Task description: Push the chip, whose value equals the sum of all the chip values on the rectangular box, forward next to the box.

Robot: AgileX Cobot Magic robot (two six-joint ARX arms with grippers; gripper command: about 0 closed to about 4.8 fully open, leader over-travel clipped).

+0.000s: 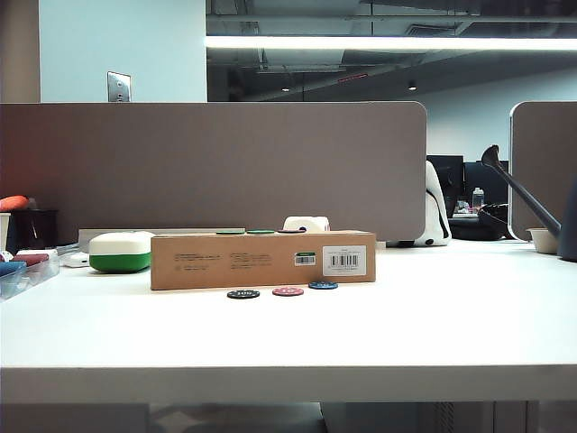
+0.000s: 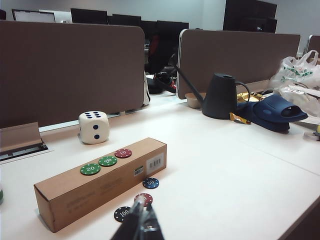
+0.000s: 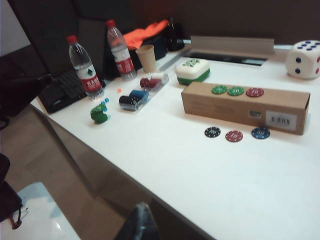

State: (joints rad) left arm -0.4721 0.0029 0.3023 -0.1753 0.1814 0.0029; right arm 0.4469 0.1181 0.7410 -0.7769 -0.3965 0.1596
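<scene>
**Blue 50 chip already close to the box — pick the arm and nudge it carefully**

On top of the rectangular box (image 2: 100, 179) lie two green 20 chips (image 2: 98, 165) and a red 10 chip (image 2: 123, 153), so the sum is 50. That matches the blue chip (image 2: 150, 183), marked 50. In the exterior view it lies on the table at about 5 o'clock from the box centre, just beside the front face near the barcode label (image 1: 344, 261); whether it touches, cannot tell. Beside it, in a row: red chip (image 1: 288, 291), then black 100 chip (image 1: 242, 294).

Left gripper (image 2: 141, 226) hangs well above the table; fingertips look close together, holding nothing. Right gripper (image 3: 139, 222) is off the near table edge, well apart from the chips; only a blurred tip shows, but it is shut, holding nothing.

To do it well: use the left gripper, come in behind the blue chip from the near side, stay clear of the red chip, push straight toward the box face, stop at contact so the box does not shift. A white die (image 2: 94, 127) sits behind the box, out of the way.
</scene>
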